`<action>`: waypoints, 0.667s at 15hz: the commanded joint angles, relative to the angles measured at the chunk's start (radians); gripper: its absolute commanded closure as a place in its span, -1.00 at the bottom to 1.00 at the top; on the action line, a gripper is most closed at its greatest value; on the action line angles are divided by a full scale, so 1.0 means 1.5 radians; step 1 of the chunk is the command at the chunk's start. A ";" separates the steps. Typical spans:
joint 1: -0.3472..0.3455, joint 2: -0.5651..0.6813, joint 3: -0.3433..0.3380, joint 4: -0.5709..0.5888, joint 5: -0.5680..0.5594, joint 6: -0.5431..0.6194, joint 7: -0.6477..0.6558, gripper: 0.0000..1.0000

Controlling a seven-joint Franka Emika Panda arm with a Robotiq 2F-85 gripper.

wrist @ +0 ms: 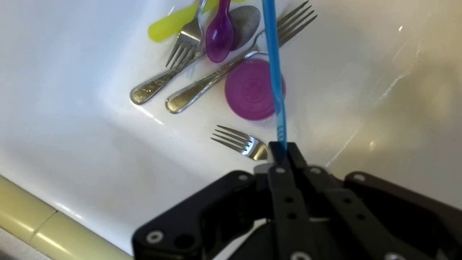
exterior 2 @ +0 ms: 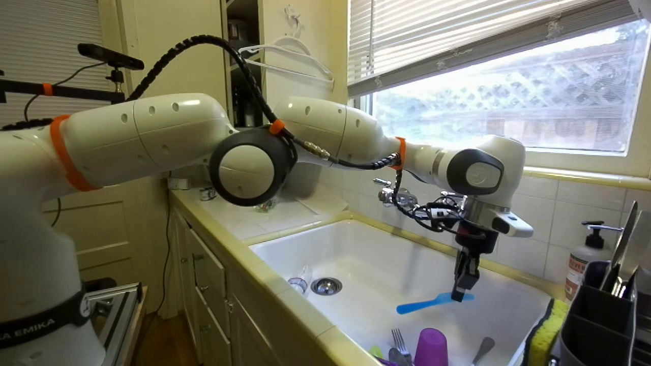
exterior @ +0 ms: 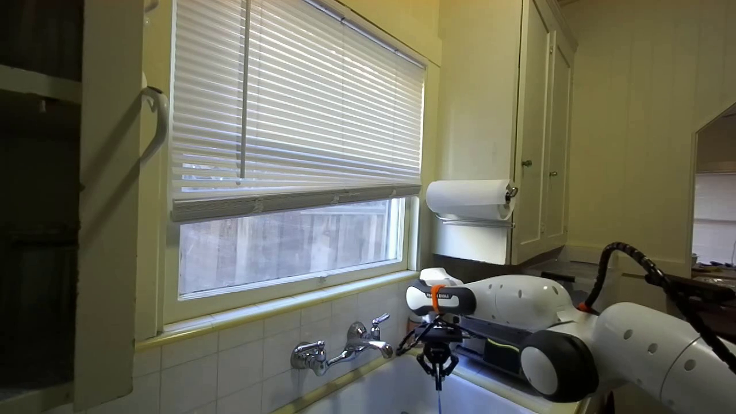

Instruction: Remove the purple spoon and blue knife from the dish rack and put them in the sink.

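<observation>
My gripper (exterior 2: 460, 295) is shut on the blue knife (exterior 2: 422, 306) and holds it inside the sink, above the floor. In the wrist view the knife (wrist: 273, 61) runs up from the fingertips (wrist: 283, 150) and passes over a purple cup. The purple spoon (wrist: 219, 38) lies on other cutlery on the floor of the white sink (exterior 2: 386, 264). A dark utensil holder (exterior 2: 595, 325) with upright metal utensils stands at the right edge in an exterior view. The dish rack's wire frame is not clearly in view.
The upturned purple cup (wrist: 247, 90), several metal forks and spoons (wrist: 195, 88) and a lime-green utensil (wrist: 166, 29) lie in the sink. The chrome faucet (exterior: 362, 342) projects from the wall. A yellow sponge (exterior 2: 546, 330) and soap bottle (exterior 2: 580, 259) are near the holder.
</observation>
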 commanded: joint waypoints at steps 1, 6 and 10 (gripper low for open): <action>-0.010 0.024 0.010 0.005 0.013 0.003 0.017 0.98; -0.016 0.050 0.010 0.007 0.015 -0.002 0.050 0.98; -0.024 0.100 0.013 0.082 0.027 -0.036 0.091 0.98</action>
